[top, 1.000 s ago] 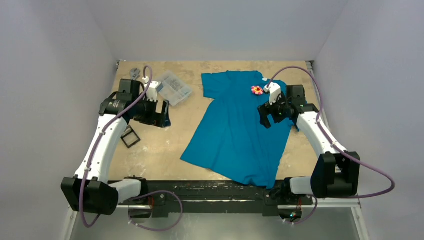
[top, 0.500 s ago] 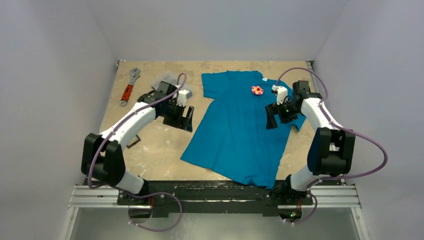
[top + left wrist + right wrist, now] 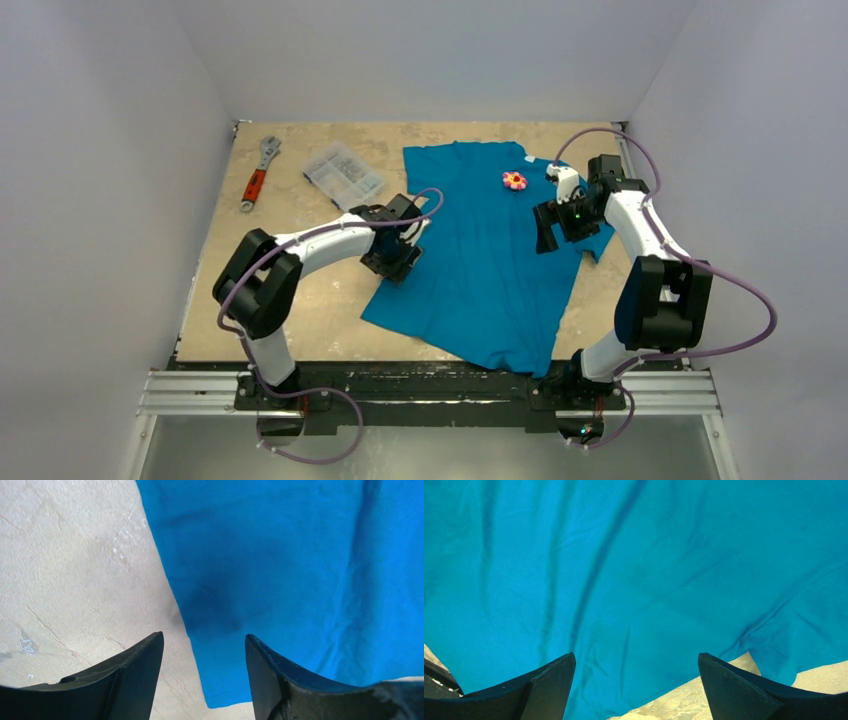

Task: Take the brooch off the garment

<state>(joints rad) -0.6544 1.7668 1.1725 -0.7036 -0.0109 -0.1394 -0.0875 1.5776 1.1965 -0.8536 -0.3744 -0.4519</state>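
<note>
**Over the teal shirt: where lifting the pin could go astray**

Toward the upper middle of the overhead view, the small flower-shaped brooch with pink-red petals and a yellow centre (image 3: 514, 180) sits on the chest of the large teal-blue short-sleeved T-shirt of soft cloth (image 3: 480, 280). The T-shirt lies spread on the pale speckled table (image 3: 300, 300). Neither wrist view shows the brooch.

We find the black two-finger left gripper (image 3: 203, 639) close above the T-shirt's left edge, at centre-left of the overhead view. Its jaws stand apart, straddling the line where cloth meets table, with nothing between them. The black two-finger right gripper (image 3: 636, 656) hangs spread wide and empty above wrinkled cloth at the T-shirt's right side. It is below and right of the brooch, near it but not touching.

We judge the main risk to be an unanchored pull. Should the right gripper take the brooch while the cloth lies loose, the whole T-shirt would likely rise and drag with it. The left jaws sit so near the hem that a pinch could catch only a sliver and slip. That hold is also well apart from the brooch, so slack would run between them. A closing aimed slightly off would grab a fold instead of the flower. How the pin fastens we cannot tell; a straight tug might tear the cloth.
</note>
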